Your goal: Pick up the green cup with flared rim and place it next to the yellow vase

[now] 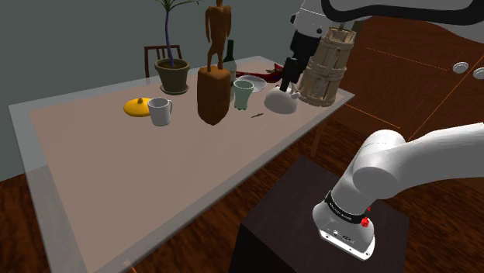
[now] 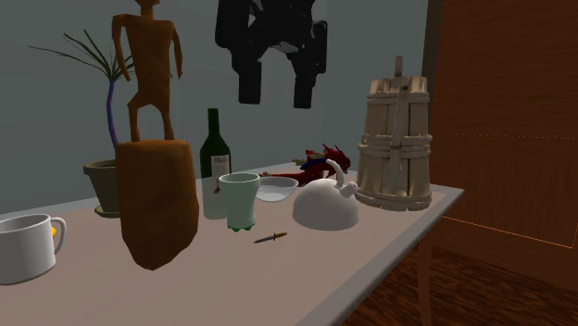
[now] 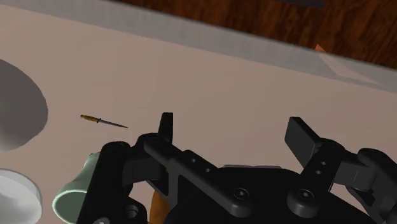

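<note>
Pinkish-grey tabletop [image 1: 93, 155] runs out from the arm's stand, with dark wood floor beneath it and a grey wall behind. The all-black two-finger gripper [image 1: 288, 75] hangs well above the surface with its fingers spread wide and nothing between them; it is farther from the tall brown carved figure on its rounded block [image 1: 215, 74] than the cup is, off to one side of a white domed pot [image 1: 281, 101]. A small dagger [image 3: 102, 120] lies flat on the table below the gripper. The pale green cup with flared rim [image 1: 243, 93] stands upright just beside the figure's block, on the side facing the gripper, so its long axis is vertical. In the wrist view, the cup [image 3: 73, 191] sits outside the gap, off past one finger's base. My judgement is that the hand must shift toward the figure before descending. Beyond the figure, on its opposite side, stand a white mug [image 1: 160, 111] and then the squat yellow vase [image 1: 138, 107], well apart from the cup.
</note>
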### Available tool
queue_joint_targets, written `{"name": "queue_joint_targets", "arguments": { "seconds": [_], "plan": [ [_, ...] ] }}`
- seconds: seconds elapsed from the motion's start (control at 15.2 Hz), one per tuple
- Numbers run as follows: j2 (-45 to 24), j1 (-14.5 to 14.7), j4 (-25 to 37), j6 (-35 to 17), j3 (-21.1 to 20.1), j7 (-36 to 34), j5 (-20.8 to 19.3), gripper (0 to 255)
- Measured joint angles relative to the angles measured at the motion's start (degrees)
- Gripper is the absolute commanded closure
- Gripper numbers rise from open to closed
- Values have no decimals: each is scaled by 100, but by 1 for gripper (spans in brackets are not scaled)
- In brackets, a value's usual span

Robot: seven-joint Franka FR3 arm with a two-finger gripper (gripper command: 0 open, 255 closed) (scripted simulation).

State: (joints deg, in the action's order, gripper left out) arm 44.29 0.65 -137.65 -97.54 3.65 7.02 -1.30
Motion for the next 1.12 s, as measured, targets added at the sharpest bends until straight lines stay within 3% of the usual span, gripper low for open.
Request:
{"name": "queue_joint_targets", "arguments": {
  "seconds": [0.26, 0.66, 1.12],
  "plan": [
    [-416, -24, 80, -338, 61, 61, -74, 0],
    [-1621, -85, 452, -1190, 227, 212, -246, 0],
    [-3081, -150, 1283, -1861, 399, 384, -348, 0]
  ]
}}
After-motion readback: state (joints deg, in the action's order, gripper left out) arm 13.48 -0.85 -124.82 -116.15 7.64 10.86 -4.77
